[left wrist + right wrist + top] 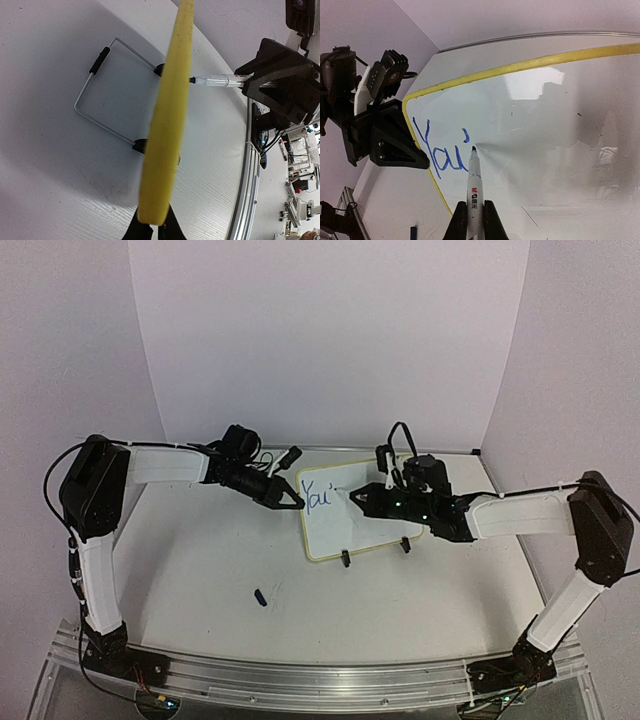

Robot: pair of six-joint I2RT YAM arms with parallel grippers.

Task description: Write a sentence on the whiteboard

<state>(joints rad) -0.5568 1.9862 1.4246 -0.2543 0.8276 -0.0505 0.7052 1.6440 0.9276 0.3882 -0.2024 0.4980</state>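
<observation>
Right gripper [360, 497] jaws are clamping the marker [474, 192] at the whiteboard [335, 530] standing on the table [200, 550], left gripper [294, 501] jaws are pinching its edge, so pushing too hard is probably risking tipping it or smearing the sentence [445, 161].

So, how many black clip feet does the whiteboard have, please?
2: left clip foot and right clip foot, both on the near edge of the whiteboard; none appears hidden.

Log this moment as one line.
left gripper: shut on whiteboard | right gripper: shut on marker | tip: just past "You'" | sentence: unfinished
</observation>
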